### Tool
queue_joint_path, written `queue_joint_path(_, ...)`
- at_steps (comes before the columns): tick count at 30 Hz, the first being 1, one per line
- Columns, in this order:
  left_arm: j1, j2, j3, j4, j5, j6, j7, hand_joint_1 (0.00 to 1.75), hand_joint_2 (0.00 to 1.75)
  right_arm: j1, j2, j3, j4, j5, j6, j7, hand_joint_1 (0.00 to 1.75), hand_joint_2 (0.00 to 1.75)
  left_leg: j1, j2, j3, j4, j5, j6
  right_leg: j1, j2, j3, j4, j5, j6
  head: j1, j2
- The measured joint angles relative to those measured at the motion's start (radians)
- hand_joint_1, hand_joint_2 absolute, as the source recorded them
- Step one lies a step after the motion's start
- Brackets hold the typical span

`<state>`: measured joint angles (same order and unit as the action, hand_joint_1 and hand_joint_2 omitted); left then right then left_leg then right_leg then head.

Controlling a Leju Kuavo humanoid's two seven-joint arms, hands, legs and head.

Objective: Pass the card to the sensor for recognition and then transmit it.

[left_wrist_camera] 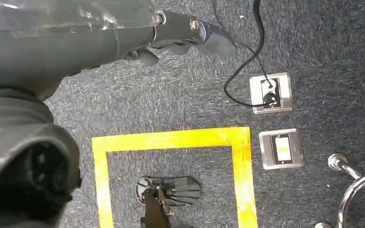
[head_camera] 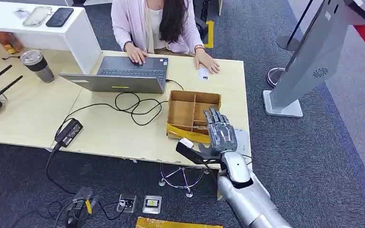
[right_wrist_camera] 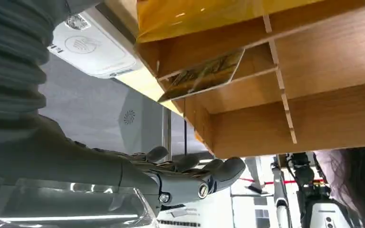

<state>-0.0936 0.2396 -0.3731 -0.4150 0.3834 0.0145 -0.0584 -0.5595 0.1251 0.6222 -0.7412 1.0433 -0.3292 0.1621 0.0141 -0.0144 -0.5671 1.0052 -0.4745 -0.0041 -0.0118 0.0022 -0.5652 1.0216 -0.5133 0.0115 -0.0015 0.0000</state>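
The right robot hand [head_camera: 221, 132] is raised over the near right corner of the pale wooden surface [head_camera: 114, 133], its fingers extended and spread apart, holding nothing. It hovers at the near right part of a wooden divider box [head_camera: 192, 111] whose near wall is lined with yellow. In the right wrist view the fingers [right_wrist_camera: 218, 171] lie straight and apart beside the box, and a card [right_wrist_camera: 204, 76] with a printed picture leans tilted in one of the box's compartments, untouched by the hand. A white card reader [right_wrist_camera: 92, 47] lies on the surface just beside the box.

The left robot hand [left_wrist_camera: 190, 31] hangs over the dark carpet, with nothing in it; its fingers are open.

Across the surface a person [head_camera: 157, 23] sits at a grey laptop [head_camera: 121, 73], one hand on its keyboard and the other resting by a small white card [head_camera: 203, 73].
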Motion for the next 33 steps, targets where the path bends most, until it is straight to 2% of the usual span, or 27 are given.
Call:
queue_joint_path(11,-0.001,0.000,0.000,0.011,-0.010,-0.020,-0.009,0.00,0.00,-0.037,0.012,0.000,0.094,-0.001,-0.021,-0.016,0.00,1.75,0.000,0.000,0.000,0.000,0.000,0.000,0.000,0.000,0.000,0.000,0.000,0.000,0.000,0.000)
queue_joint_path(24,-0.008,0.000,-0.001,0.027,-0.012,-0.060,-0.021,0.00,0.00,-0.051,0.012,0.000,0.121,0.000,-0.021,-0.010,0.00,1.75,0.000,0.000,0.000,0.000,0.000,0.000,0.000,0.000,0.000,0.000,0.000,0.000,0.000,0.000)
queue_joint_path(33,-0.014,0.000,-0.001,0.044,-0.009,-0.061,-0.027,0.00,0.00,-0.054,0.016,0.000,0.144,-0.004,-0.024,-0.021,0.00,1.75,0.000,0.000,0.000,0.000,0.000,0.000,0.000,0.000,0.000,0.000,0.000,0.000,0.000,0.000)
